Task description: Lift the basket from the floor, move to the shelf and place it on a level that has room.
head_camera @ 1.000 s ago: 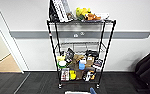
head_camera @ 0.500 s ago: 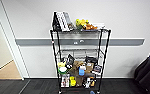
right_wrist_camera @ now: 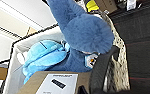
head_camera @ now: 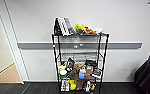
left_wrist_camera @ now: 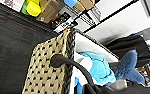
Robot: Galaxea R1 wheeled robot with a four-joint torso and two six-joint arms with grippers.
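Head view: black wire shelf (head_camera: pixel 79 62) straight ahead against the white wall, on dark grey carpet floor (head_camera: pixel 36 88); top tier carries books (head_camera: pixel 62 26) and yellow plush toys (head_camera: pixel 81 27); two lowest tiers are jammed with boxes and packets (head_camera: pixel 78 72); the level (head_camera: pixel 78 55) between top and the crowded ones looks bare apart from small bits hanging at its back

Left wrist view: woven basket (left_wrist_camera: pixel 51 67) is off the carpet, blue plush toy (left_wrist_camera: pixel 101 70) inside, a dark curved finger (left_wrist_camera: pixel 66 62) hooked over the rim; looks like the left gripper (left_wrist_camera: pixel 91 86) is clamped on that rim, though the opposing finger is hidden; right wrist view: same toy (right_wrist_camera: pixel 86 35) plus cardboard box (right_wrist_camera: pixel 56 82), dark finger (right_wrist_camera: pixel 102 67) against the other rim; can't tell whether the right gripper is closed

Risks, my read: plush tail stands well above the rim, could catch the tier above on insertion; basket is held at the rims only, so uneven arm height tips it and spills the toy; narrow posts leave little side margin, a skewed approach clips one; rack is on casters, a bump may roll it
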